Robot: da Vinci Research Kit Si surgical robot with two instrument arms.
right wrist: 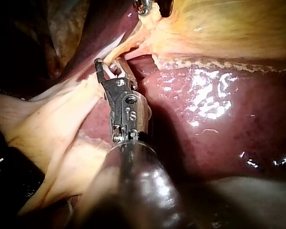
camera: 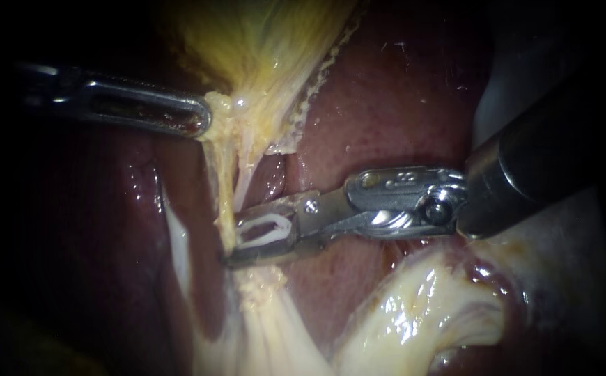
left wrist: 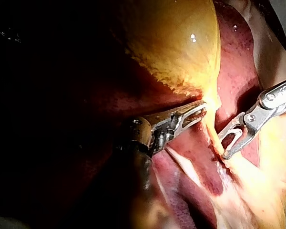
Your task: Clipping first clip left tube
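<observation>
The yellow gallbladder (camera: 261, 42) narrows into a pale left tube (camera: 225, 188) that runs down over the liver (camera: 386, 104). My left instrument (camera: 204, 118) comes in from the left, its jaws shut on the gallbladder's lower end where the tube begins; the left wrist view shows the same hold (left wrist: 198, 112). My right instrument (camera: 232, 237) comes in from the right, its jaws standing apart on a white clip (camera: 265, 232) whose legs are spread. The jaw tips reach the tube; I cannot tell whether it lies between the clip's legs. A thinner strand (camera: 245, 184) runs just right of the tube.
Pale fatty tissue (camera: 414, 313) bulges at the lower right under the right instrument's shaft (camera: 526, 167). More whitish tissue (camera: 268, 327) fans out below the jaws. Dark liver (camera: 108, 209) fills the left side.
</observation>
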